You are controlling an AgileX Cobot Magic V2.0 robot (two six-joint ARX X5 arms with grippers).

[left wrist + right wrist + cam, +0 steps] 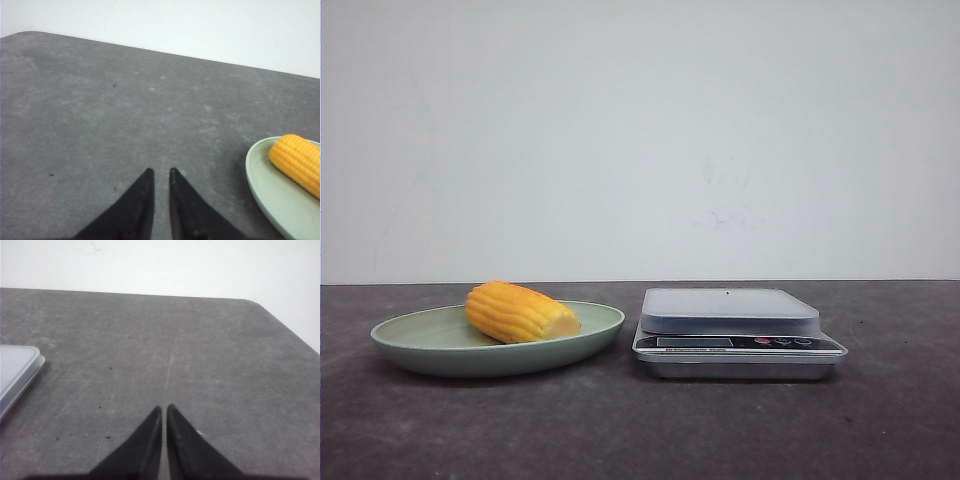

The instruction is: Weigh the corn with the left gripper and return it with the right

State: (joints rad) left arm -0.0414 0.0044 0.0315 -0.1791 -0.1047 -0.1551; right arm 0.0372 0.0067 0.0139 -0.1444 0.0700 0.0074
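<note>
Front view takes in a dark grey table [640, 420] running back to a pale wall [640, 130]. On it, to the left, sits a shallow pale green plate [420, 345], and just beside that, to the right, a silver kitchen scale [735, 340] with a bare flat platform [728, 303] and a row of buttons along its front edge. The corn [520, 312] lies on its side in the plate, its paler cut end turned toward the scale; the small display on the scale is too blurred to read. Neither arm reaches into this view.

From the left wrist, the left gripper [160, 172] hangs above bare tabletop with its two pointed fingers drawn almost together, only a narrow gap between the tips and nothing in it; the plate rim [255, 185] and corn [297, 162] lie off to one side. From the right wrist, the right gripper [164, 408] looks pressed closed and empty, the scale's corner [20, 367] nearby.
</note>
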